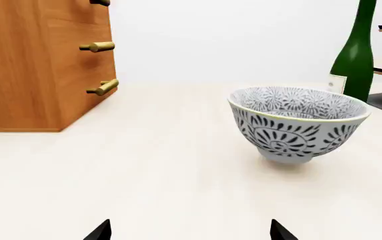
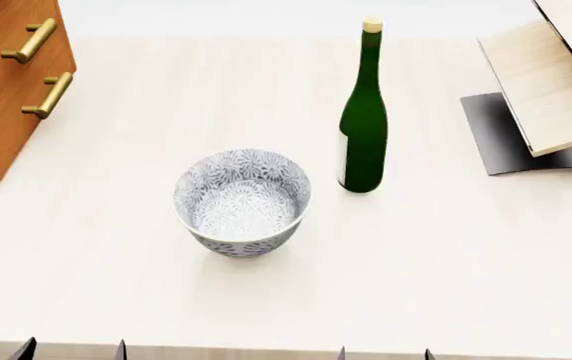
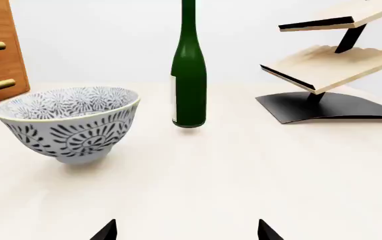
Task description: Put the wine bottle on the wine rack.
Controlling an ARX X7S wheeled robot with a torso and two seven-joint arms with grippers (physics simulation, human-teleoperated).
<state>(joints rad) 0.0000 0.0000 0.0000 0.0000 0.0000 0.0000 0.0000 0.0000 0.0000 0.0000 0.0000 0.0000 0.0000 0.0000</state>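
Observation:
The wine bottle [image 2: 363, 127], dark green with a tan cork, stands upright on the pale table right of centre; it also shows as the wine bottle [image 3: 188, 70] and the wine bottle [image 1: 353, 55]. The wine rack [image 2: 551, 82], slanted pale boards on a curved dark base, stands at the far right, seen too as the wine rack [image 3: 324, 65]. My left gripper [image 2: 70, 349] and right gripper [image 2: 384, 352] hang at the table's near edge, both open and empty, well short of the bottle. In the wrist views only the black tips of the left gripper [image 1: 191, 232] and the right gripper [image 3: 185, 231] show.
A patterned grey-white bowl [image 2: 243, 201] sits left of the bottle, nearer to me, also the bowl [image 1: 298, 122] and the bowl [image 3: 70, 122]. A reddish-brown cabinet [image 2: 6, 82] with brass handles stands at the far left, the cabinet [image 1: 40, 65].

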